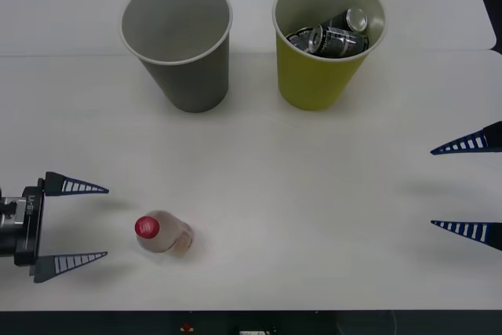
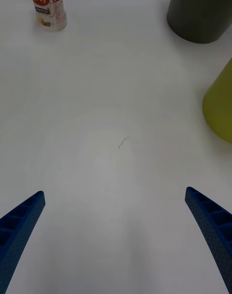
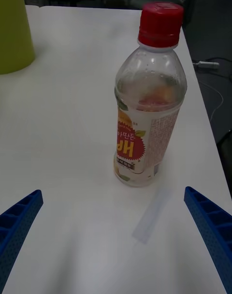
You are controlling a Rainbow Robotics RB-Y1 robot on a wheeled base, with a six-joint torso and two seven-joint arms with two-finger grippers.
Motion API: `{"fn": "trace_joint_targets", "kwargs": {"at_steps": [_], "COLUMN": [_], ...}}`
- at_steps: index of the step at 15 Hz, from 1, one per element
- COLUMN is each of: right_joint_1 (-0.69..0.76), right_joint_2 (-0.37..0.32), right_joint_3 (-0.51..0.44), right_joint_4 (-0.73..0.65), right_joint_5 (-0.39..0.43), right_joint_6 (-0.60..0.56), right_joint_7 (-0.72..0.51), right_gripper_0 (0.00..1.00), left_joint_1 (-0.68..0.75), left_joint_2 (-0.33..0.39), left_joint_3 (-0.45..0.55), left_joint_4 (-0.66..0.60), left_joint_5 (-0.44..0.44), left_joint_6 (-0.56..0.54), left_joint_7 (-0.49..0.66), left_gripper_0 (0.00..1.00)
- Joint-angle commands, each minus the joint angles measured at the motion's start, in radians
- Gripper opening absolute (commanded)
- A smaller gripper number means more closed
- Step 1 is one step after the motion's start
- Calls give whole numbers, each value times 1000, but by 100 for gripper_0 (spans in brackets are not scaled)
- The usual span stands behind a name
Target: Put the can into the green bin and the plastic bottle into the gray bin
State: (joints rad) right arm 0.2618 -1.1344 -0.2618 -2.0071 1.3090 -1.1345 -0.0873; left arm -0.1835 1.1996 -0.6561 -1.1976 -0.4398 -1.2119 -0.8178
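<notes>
White tabletop all round, pretty bare apart from the task stuff. At the far side the gray bin stood upright on the robot's left and the green bin just beside it on the right, both mouths up so things could be dropped straight in. The green one already had cans lying in it, so my read was that the can half was done and only the bottle was left.

The plastic bottle stood upright near the front edge on the left, red cap up, well apart from both bins. The left gripper sat just beside it at table height, fingers spread wide and level with the bottle's body — lined up like that, I'd guess, so it could slide in and close round the middle. It wasn't touching the bottle.

The right gripper hung at the right edge, also wide open and holding nothing — parked out of the way, I'd say.
</notes>
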Motion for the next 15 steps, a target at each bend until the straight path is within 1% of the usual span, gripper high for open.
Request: {"fn": "trace_joint_targets", "kwargs": {"at_steps": [1,5,9,12,15], "right_joint_1": [0,0,0,0,0], "right_joint_2": [0,0,0,0,0], "right_joint_3": [0,0,0,0,0], "right_joint_4": [0,0,0,0,0], "right_joint_5": [0,0,0,0,0], "right_joint_6": [0,0,0,0,0], "right_joint_7": [0,0,0,0,0], "right_gripper_0": [100,100,100,100,100], "left_joint_1": [-42,-77,-119,-132,-152], "left_joint_2": [-26,-75,-95,-127,-172], "left_joint_3": [-83,-152,-241,-254,-273], "left_joint_4": [30,58,64,67,69], "left_joint_5": [56,85,138,139,139], "left_joint_6": [-5,-5,-5,-1,25], "left_joint_7": [-24,-37,-57,-61,-61], "left_gripper_0": [100,100,100,100,100]}}
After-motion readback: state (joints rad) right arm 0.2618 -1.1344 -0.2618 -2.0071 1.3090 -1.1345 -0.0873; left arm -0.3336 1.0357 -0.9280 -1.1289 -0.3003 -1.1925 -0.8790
